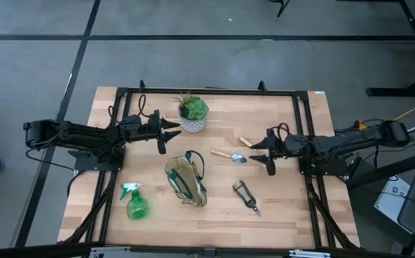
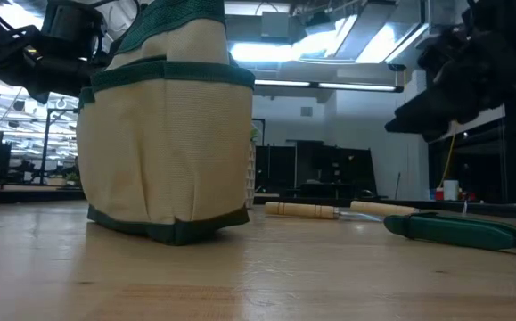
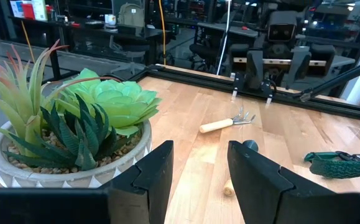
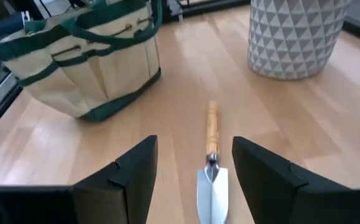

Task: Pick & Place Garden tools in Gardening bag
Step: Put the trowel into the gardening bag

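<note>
The tan bag with green trim (image 1: 185,180) stands upright on the table's middle; it also shows in the low view (image 2: 168,134). The trowel (image 1: 229,155) lies flat to its right, the fork (image 3: 226,122) just beyond it. The pruner (image 1: 246,197) lies near the front, and the green spray bottle (image 1: 135,203) lies at the front left. My right gripper (image 1: 259,154) is open and hovers at the trowel's blade end (image 4: 212,186), touching nothing. My left gripper (image 1: 170,135) is open and empty beside the plant pot (image 1: 193,118).
The potted green plant in its white patterned pot (image 3: 68,143) stands at the table's far middle, close to my left gripper (image 3: 198,180). A black frame (image 1: 207,92) runs around the table's edges. Bare wood lies between the bag and the pruner (image 2: 458,230).
</note>
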Robot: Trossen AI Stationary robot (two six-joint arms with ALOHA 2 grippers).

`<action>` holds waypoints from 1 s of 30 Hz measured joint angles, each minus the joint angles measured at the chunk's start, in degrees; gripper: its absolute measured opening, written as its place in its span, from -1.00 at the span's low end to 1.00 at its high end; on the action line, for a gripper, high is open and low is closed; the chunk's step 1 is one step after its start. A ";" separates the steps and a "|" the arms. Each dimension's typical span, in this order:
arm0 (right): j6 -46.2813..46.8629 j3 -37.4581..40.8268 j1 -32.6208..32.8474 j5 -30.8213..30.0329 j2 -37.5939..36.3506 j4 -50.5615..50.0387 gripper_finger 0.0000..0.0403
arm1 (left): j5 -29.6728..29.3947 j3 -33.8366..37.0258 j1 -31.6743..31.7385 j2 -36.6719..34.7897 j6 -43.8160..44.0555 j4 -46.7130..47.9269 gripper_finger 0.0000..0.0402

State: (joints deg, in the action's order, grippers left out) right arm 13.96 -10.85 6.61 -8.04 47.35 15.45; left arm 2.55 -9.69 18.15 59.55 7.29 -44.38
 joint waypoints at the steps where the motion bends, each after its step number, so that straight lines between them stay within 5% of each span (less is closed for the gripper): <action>1: -0.75 0.00 0.42 -0.75 0.99 1.34 0.04 | 0.00 0.01 -0.01 0.01 -0.01 0.02 -0.26; 8: -7.15 -3.10 2.64 -7.45 9.70 2.49 0.04 | 0.00 0.01 -0.01 0.01 0.00 0.01 -0.26; 20: -22.62 -11.30 2.93 -6.33 24.48 2.81 0.04 | 0.00 0.00 -0.01 0.00 0.00 0.00 -0.26; 30: -29.01 -16.72 1.66 -6.42 28.37 2.82 0.04 | 0.00 0.00 -0.01 0.01 -0.01 0.02 -0.26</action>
State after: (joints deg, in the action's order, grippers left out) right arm -15.05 -27.58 8.27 -14.46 75.72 18.27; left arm 2.55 -9.69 18.14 59.56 7.28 -44.36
